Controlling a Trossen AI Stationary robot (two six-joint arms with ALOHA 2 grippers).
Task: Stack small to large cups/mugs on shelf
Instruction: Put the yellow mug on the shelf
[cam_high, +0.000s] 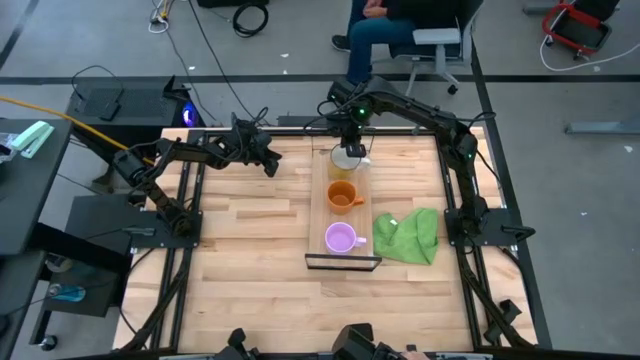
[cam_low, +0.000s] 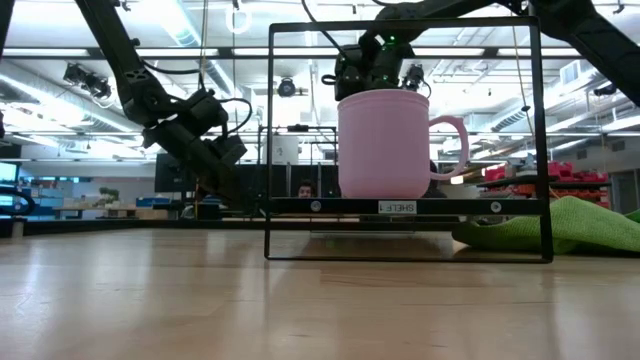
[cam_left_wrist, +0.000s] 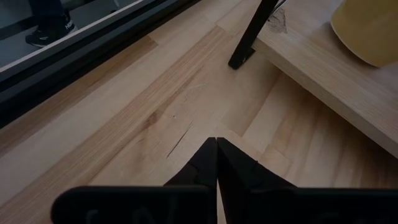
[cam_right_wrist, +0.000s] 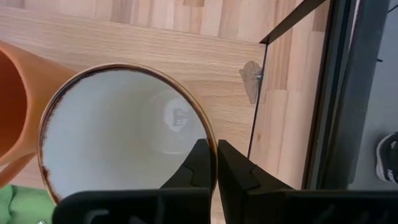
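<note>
A long wooden shelf (cam_high: 318, 205) lies on the big wooden table (cam_high: 240, 260), with a thin black frame (cam_high: 343, 262) at its near end. Three mugs sit on the shelf in a row. The small purple mug (cam_high: 341, 238) is closest to the black frame, and in the low view it looks pink and stands right behind the frame with its handle sticking out to the side. The orange mug (cam_high: 342, 196) sits in the middle of the row. The yellow mug (cam_high: 346, 160) sits at the far end of the shelf, next to the orange one. The right gripper (cam_right_wrist: 216, 163) is over the yellow mug, and its two fingers pinch the rim, one inside on the white part and one outside. The right arm reaches in from the far right side of the table. The left gripper (cam_left_wrist: 216, 163) hangs above the bare table near the far end of the shelf, well apart from the mugs. Its fingers are pressed together with nothing between them. A crumpled green cloth (cam_high: 407, 236) lies on the table just beside the shelf, near the purple mug. A person (cam_high: 400, 25) sits on a chair beyond the far edge of the table.
</note>
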